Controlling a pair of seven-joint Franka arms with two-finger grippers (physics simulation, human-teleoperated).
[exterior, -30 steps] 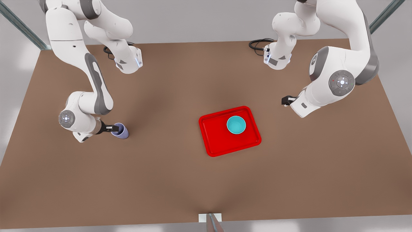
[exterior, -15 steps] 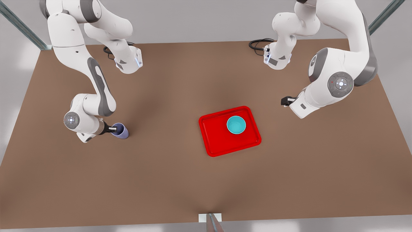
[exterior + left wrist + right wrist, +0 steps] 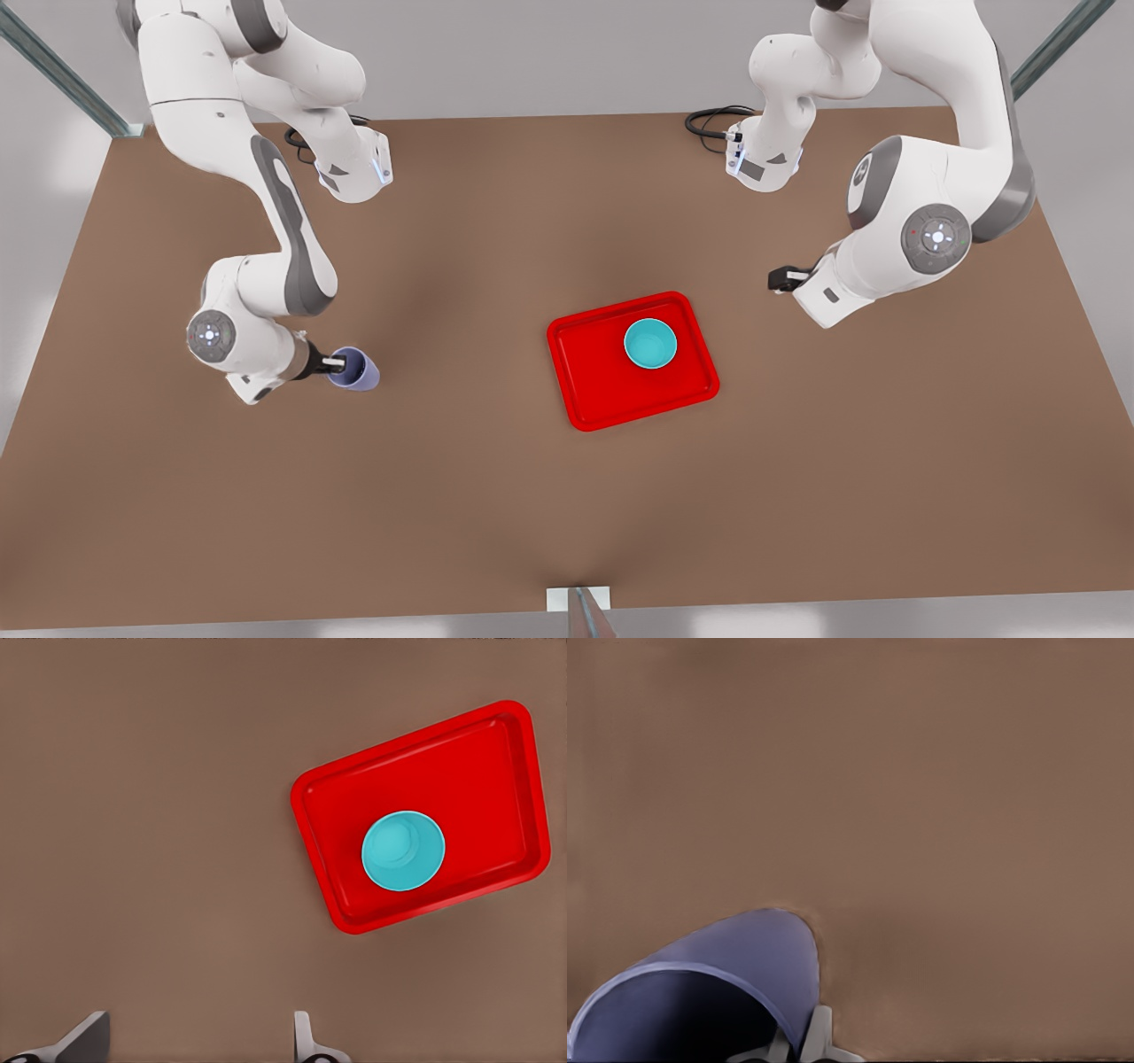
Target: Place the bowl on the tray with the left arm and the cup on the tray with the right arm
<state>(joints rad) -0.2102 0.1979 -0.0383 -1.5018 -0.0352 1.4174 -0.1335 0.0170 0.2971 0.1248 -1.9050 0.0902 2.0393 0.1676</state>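
1. Your right gripper [image 3: 338,362] is on the front view's left side. It pinches the wall of the cup [image 3: 356,369], one finger inside and one outside.
2. Your right wrist view shows the fingertips [image 3: 818,1041] squeezed on the cup's [image 3: 718,992] rim up close. The front view is too far off to show that.
3. Your left gripper [image 3: 772,280] waits on the front view's right side, with nothing in it. In the left wrist view its fingers [image 3: 84,1038] are spread wide.
4. The bowl [image 3: 650,344] sits on the tray [image 3: 620,399], near the left gripper and well apart from the right gripper.
5. The left wrist view shows the bowl [image 3: 403,850] and tray [image 3: 478,753] from above, out past the fingertips.
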